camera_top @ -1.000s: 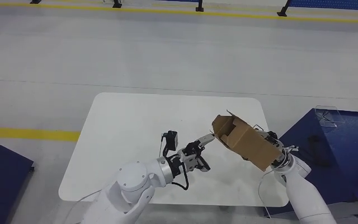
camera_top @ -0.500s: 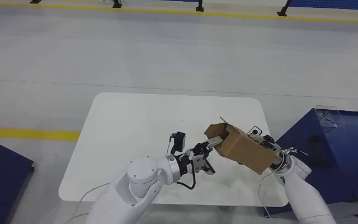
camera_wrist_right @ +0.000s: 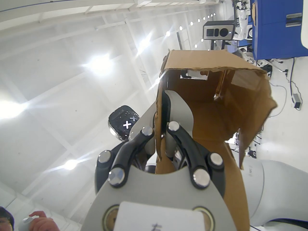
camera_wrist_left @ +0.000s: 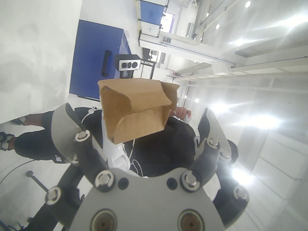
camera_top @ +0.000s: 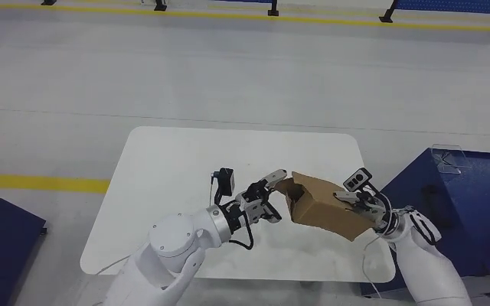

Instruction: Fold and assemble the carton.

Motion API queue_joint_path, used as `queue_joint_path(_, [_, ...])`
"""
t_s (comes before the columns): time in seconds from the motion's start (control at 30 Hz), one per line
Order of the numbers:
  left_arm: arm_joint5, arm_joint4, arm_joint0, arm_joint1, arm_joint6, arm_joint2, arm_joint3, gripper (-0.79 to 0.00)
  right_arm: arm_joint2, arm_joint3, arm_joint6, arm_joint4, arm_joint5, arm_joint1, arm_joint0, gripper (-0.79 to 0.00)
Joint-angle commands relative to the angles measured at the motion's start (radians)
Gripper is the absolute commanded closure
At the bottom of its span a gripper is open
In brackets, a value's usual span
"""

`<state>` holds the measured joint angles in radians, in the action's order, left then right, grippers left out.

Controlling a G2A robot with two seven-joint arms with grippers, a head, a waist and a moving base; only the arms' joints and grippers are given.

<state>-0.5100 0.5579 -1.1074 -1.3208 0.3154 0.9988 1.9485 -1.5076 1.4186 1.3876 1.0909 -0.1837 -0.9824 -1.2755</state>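
Our right gripper point(camera_wrist_right: 161, 111) is clamped on the box point(camera_top: 321, 205) wall, holding it above the table's point(camera_top: 176, 176) right side. Our left gripper point(camera_top: 273, 196), jaws apart, sits just beside the end flaps point(camera_wrist_left: 139, 121). We should press one flap squarely inward, gently

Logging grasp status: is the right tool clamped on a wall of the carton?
Yes, the right tool pinches a wall of the carton, one finger inside and one outside.
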Motion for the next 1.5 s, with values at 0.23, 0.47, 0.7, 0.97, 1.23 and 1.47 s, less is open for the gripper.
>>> queue_joint_path(0.23, [-0.082,-0.046,0.039,-0.009,-0.007,-0.072,-0.05,-0.785,0.005,0.009,0.008,-0.013,0.005,-0.001,-0.011,0.0])
queue_joint_path(0.47, [-0.107,-0.051,0.079,-0.022,-0.017,-0.112,-0.088,-0.785,0.004,0.0,0.01,0.005,0.0,-0.003,-0.009,0.0])
queue_joint_path(0.7, [-0.107,-0.06,0.089,-0.028,-0.005,-0.135,-0.104,-0.785,0.013,-0.008,0.006,0.027,-0.017,-0.006,-0.002,0.0])
queue_joint_path(0.97, [-0.079,-0.032,0.095,-0.04,-0.023,-0.145,-0.122,-0.785,0.038,-0.031,0.007,0.038,-0.057,-0.01,0.008,0.0])
queue_joint_path(1.23, [0.029,0.007,-0.011,-0.021,-0.052,0.015,0.004,-0.785,0.109,-0.114,-0.075,0.246,-0.324,-0.019,0.067,0.0])
queue_joint_path(1.47, [-0.026,-0.008,-0.055,-0.004,-0.065,0.112,0.009,-0.785,0.244,-0.062,-0.262,0.529,-0.511,0.014,0.088,0.0])
